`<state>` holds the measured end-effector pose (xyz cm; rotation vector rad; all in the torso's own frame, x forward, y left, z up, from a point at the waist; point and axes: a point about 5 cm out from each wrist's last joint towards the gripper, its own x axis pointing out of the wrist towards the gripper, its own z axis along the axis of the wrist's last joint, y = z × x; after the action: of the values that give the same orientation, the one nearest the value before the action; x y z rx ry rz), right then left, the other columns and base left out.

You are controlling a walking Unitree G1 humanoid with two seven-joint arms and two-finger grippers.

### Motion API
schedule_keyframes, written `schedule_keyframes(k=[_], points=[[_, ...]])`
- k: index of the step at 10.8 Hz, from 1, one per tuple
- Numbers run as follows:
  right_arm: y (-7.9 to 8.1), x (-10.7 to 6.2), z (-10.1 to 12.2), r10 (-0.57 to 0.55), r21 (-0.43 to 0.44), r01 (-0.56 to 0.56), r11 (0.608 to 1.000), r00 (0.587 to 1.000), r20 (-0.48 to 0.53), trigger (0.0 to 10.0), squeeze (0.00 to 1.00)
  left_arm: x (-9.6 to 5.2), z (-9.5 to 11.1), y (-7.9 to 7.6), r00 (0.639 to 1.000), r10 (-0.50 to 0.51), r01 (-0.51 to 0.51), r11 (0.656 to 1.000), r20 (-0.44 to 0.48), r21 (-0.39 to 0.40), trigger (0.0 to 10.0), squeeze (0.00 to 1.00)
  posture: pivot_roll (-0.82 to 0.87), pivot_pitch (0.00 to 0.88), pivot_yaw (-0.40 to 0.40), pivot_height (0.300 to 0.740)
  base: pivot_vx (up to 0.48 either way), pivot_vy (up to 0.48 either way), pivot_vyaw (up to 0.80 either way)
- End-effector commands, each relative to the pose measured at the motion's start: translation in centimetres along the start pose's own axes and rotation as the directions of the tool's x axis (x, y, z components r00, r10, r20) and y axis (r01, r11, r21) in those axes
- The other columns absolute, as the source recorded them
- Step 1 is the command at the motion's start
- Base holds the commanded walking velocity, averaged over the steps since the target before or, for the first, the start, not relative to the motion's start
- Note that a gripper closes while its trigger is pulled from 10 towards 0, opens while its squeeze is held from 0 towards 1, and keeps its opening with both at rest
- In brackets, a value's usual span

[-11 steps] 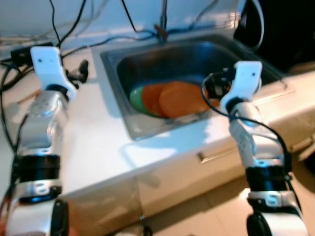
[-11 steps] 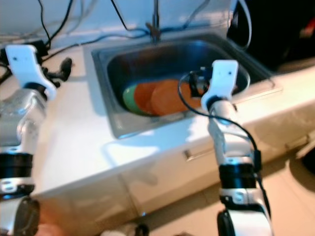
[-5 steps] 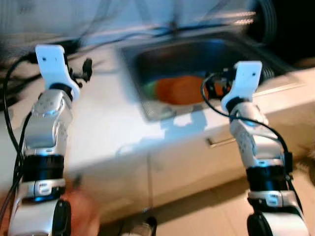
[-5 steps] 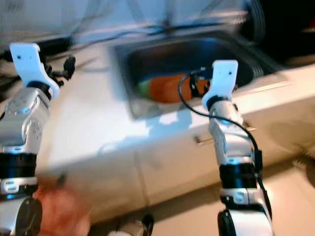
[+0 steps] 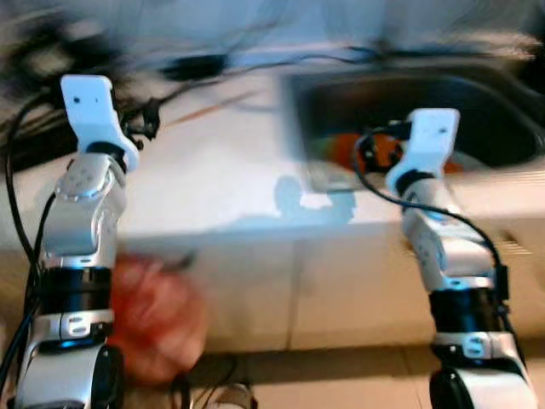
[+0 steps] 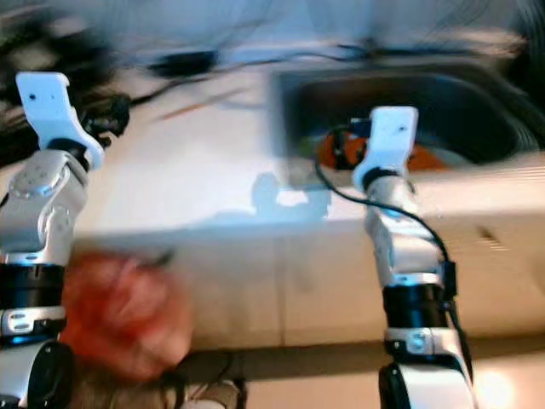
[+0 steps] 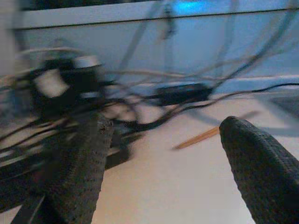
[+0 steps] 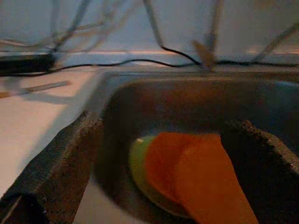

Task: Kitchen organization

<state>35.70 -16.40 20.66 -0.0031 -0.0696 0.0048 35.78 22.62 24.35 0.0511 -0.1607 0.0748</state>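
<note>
Plates [image 8: 187, 172]: orange and green, leaning and overlapping in the sink [image 5: 477, 102], not yet handled by you.
Head views, blurred: white table [image 5: 221, 179]; both arms raised.
Left wrist view: left hand [image 7: 163, 172] wide open, empty, over table, cables [image 7: 177, 93] beyond.
Right wrist view: right hand [image 8: 163, 168] open, empty, facing plates; topmost orange plate looks tilted, its long axis unclear.

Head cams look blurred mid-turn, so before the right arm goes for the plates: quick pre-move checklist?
1. Head views sharp enough to aim: not ok, both blurred.
2. Right pincer open and empty: ok, fingers spread wide.
3. Plates located: ok, orange plates overlap a green plate in the sink.
4. Right pincer lined up on the sink: ok, wrist view looks straight in.
5. Left pincer out of the way: ok, open over the counter near cables.
6. Red blur low at left: cannot tell what it is.
</note>
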Motion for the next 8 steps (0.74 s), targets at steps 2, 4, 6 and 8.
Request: schedule_keyframes(k=[2, 4, 6, 8], points=[[0.6, 0.0, 0.5, 0.021, 0.004, -0.021, 1.000, 1.000, 0.020, 10.0, 0.00, -0.1, 0.1, 0.4, 1.000, 0.014, -0.014, 1.000, 0.002, 0.011, 10.0, 0.00, 0.16, 0.070, 0.023, 0.740, 0.000, 0.000, 0.80], [0.6, 0.1, 0.5, 0.023, 0.004, -0.023, 1.000, 1.000, 0.021, 10.0, 0.00, -0.1, 0.3, 0.4, 1.000, 0.012, -0.012, 1.000, 0.010, 0.011, 10.0, 0.00, 0.16, 0.070, 0.024, 0.740, 0.000, 0.000, 0.80], [2.0, 0.1, 2.0, 0.099, -0.004, -0.100, 0.995, 0.989, 0.114, 10.0, 0.00, 0.2, 1.5, 0.4, 0.998, -0.014, 0.014, 1.000, 0.066, -0.008, 10.0, 0.00, 0.16, 0.063, 0.019, 0.740, 0.467, 0.000, 0.00], [2.0, 0.2, 1.8, 0.086, -0.007, -0.085, 0.996, 0.991, 0.103, 10.0, 0.00, 0.1, 1.2, 0.3, 0.998, -0.002, 0.003, 1.000, 0.062, -0.022, 10.0, 0.00, 0.16, 0.062, 0.017, 0.740, 0.000, 0.000, 0.00]])
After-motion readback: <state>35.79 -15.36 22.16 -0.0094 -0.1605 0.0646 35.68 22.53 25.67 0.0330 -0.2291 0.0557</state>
